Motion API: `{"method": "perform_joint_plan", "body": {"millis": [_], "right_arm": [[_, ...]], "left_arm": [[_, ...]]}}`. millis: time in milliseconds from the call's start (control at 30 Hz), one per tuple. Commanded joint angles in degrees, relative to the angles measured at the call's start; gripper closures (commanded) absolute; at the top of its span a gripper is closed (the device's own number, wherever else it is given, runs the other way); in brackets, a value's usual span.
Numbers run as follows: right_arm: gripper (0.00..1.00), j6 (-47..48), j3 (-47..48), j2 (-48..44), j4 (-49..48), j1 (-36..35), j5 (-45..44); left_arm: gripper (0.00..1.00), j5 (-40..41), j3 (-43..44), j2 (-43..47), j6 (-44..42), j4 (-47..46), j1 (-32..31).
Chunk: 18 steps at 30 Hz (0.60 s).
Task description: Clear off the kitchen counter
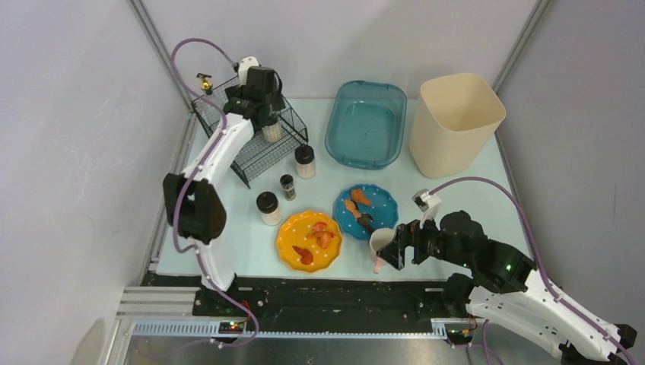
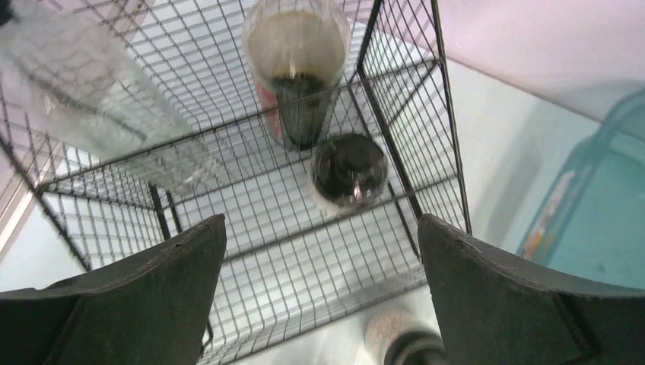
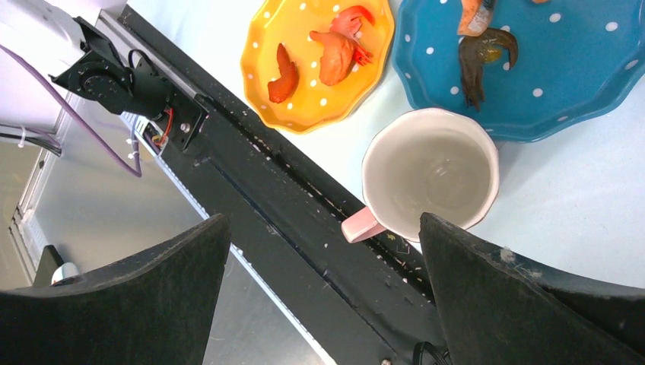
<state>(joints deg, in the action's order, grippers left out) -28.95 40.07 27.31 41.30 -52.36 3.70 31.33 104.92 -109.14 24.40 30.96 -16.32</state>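
My left gripper (image 1: 265, 106) (image 2: 322, 296) hangs open over the black wire basket (image 1: 228, 144) (image 2: 289, 243) at the back left of the kitchen counter (image 1: 456, 198), with nothing between its fingers. Inside the basket stands a jar with a dark lid (image 2: 350, 169); a second jar (image 2: 298, 72) sits just behind it. My right gripper (image 1: 394, 249) (image 3: 319, 289) is open above the counter's front edge. A cream cup with a pink handle (image 1: 381, 242) (image 3: 430, 175) stands at the counter's front edge beside its right finger, not held.
Three spice jars (image 1: 305, 161) (image 1: 287, 186) (image 1: 268, 207) stand on the counter near the basket. An orange plate (image 1: 289, 247) and a blue plate (image 1: 384, 199) carry food scraps. A teal tub (image 1: 366, 123) and a beige bin (image 1: 455, 122) stand at the back.
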Motion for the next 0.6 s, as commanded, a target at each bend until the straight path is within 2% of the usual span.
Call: {"method": "perform_joint_plan", "body": {"millis": [0, 167, 567], "right_arm": [[0.0, -0.89, -0.18, -0.23, -1.3, -0.27, -1.38], [0.01, -1.79, -0.22, -0.5, -0.1, -0.29, -1.95], [0.01, -3.73, -0.17, -1.12, 1.86, -0.24, -3.66]], "left_arm": [[0.0, -1.68, -7.59, 10.65, 1.44, -0.18, -2.69], [0.0, -1.64, -20.13, 19.58, 5.87, -0.2, -5.61], [0.0, 0.1, -42.59, 36.17, 9.7, -0.05, -13.07]]}}
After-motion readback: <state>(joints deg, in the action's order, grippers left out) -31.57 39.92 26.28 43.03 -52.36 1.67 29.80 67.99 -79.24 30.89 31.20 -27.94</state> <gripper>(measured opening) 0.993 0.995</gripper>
